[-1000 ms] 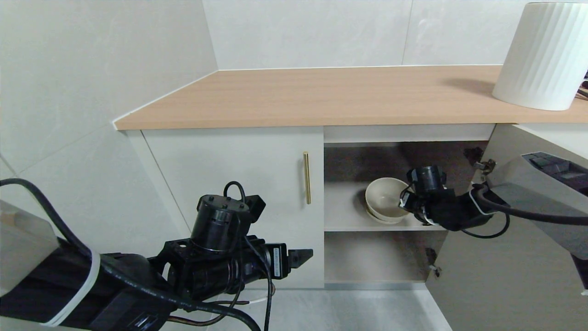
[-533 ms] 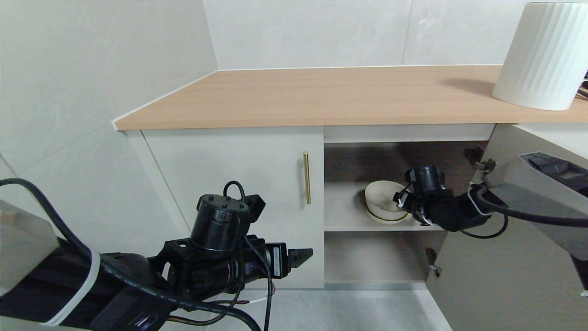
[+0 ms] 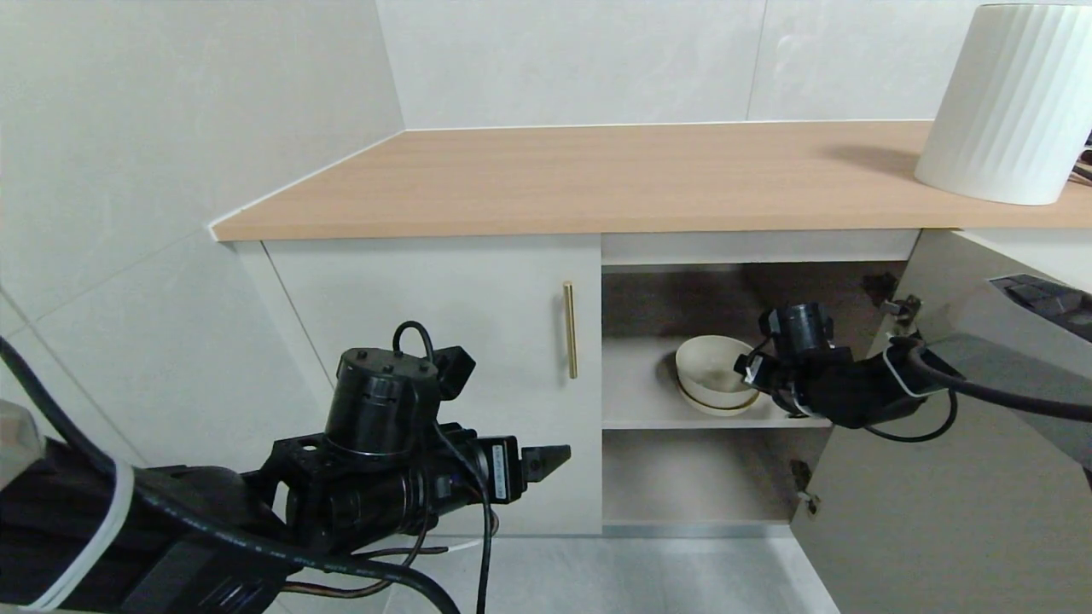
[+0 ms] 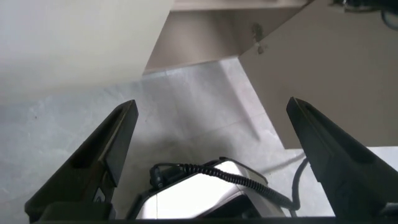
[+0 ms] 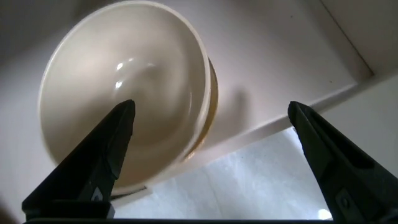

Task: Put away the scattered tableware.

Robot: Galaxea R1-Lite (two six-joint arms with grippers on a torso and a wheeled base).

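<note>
Left jaws and right jaws stand apart; up close, cream bowl [image 5: 124,99] sits atop second dish [image 5: 210,99].

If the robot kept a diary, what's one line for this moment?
right tool open, at bowl | bowl on upper cupboard shelf, not gripped | left tool open, low before shut door

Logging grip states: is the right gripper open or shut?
Open. The right gripper has its fingers wide apart with nothing clamped between them; the bowl sits on the shelf.
</note>
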